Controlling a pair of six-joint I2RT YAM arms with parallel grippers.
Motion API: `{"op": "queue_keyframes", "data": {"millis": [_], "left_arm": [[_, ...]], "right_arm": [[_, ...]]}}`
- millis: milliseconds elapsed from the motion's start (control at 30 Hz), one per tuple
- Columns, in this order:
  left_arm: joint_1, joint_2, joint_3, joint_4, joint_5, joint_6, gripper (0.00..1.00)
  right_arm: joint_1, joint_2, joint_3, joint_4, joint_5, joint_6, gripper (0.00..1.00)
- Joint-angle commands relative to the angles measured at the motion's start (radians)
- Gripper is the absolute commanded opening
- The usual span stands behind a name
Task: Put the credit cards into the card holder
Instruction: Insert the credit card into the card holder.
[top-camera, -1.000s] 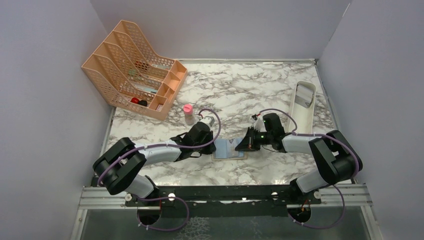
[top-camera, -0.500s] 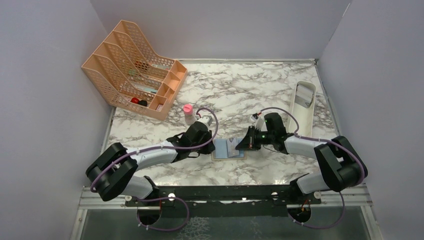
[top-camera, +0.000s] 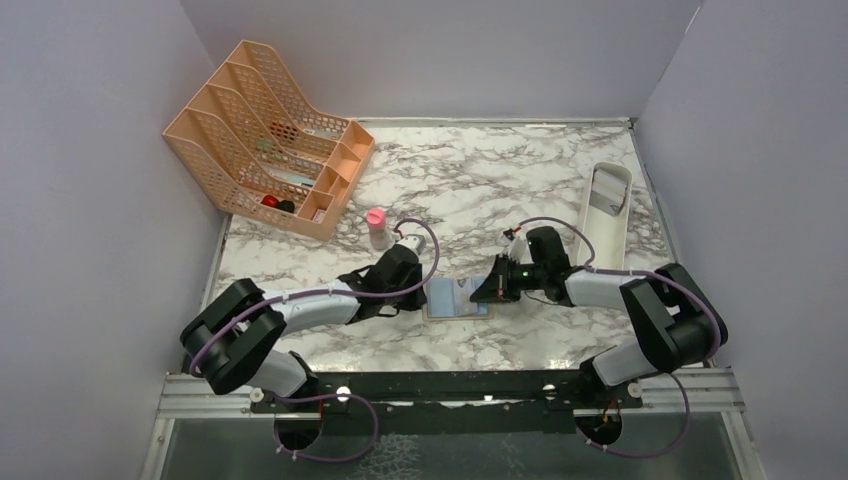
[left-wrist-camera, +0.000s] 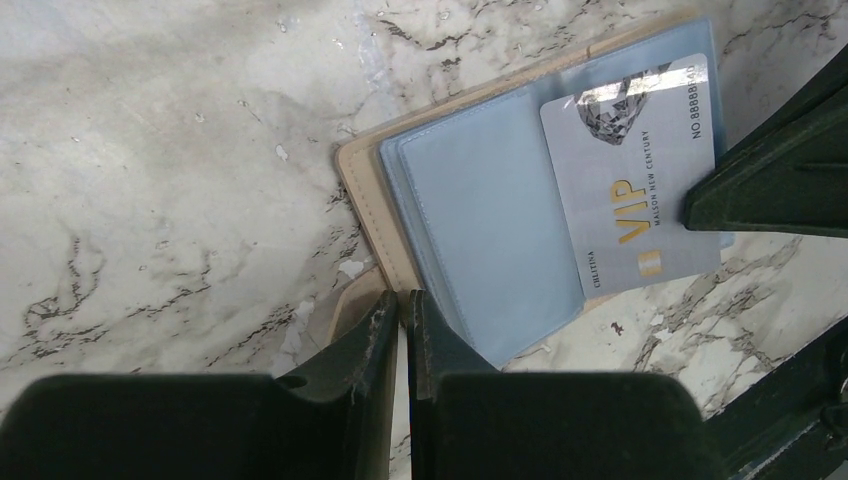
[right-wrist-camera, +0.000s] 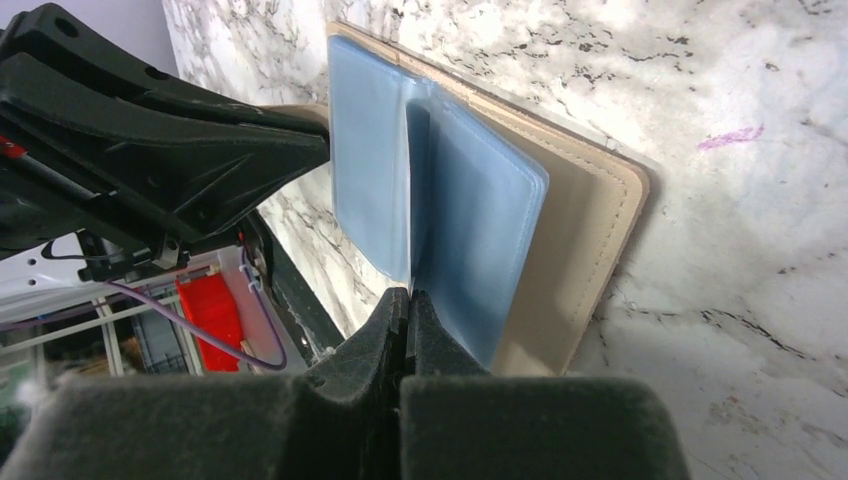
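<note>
Two grippers meet at the card holder (left-wrist-camera: 470, 200), which lies open near the front middle of the marble table (left-wrist-camera: 150, 150), blue sleeves up. On the left, I find the left gripper (left-wrist-camera: 402, 300) with jaws drawn almost together, only a thin slit between them. Its tips are at the tan edge beside the snap tab (left-wrist-camera: 345, 312), and I cannot tell whether they nip it. A silver VIP credit card (left-wrist-camera: 630, 170) is held tilted over the sleeves. The right gripper (right-wrist-camera: 406, 300) is fully closed, pinching the card's right-hand edge.

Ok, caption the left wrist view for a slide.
Silver VIP card is held tilted over open tan wallet's light-blue sleeves, marble table.
</note>
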Motion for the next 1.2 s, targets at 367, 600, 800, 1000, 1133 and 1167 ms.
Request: {"op": "queue_keyframes", "data": {"millis": [367, 600, 800, 1000, 1133, 1167], "left_arm": [[0.003, 0.023, -0.012, 0.033, -0.023, 0.009, 0.12], [0.003, 0.014, -0.022, 0.036, -0.022, 0.007, 0.12], [0.002, 0.007, -0.039, 0.047, -0.011, -0.004, 0.12], [0.003, 0.008, -0.048, 0.064, 0.003, -0.016, 0.12], [0.003, 0.008, -0.053, 0.072, 0.01, -0.023, 0.12], [0.003, 0.008, -0.054, 0.074, 0.013, -0.026, 0.12]], "right_arm": [[0.007, 0.066, -0.012, 0.11, -0.079, 0.039, 0.01], [0.007, 0.077, -0.019, 0.136, -0.069, 0.056, 0.01], [0.007, 0.114, -0.038, 0.203, -0.076, 0.091, 0.01], [0.007, 0.135, -0.067, 0.273, -0.073, 0.132, 0.01], [0.007, 0.149, -0.078, 0.316, -0.073, 0.157, 0.02], [0.008, 0.153, -0.078, 0.325, -0.073, 0.161, 0.02]]}}
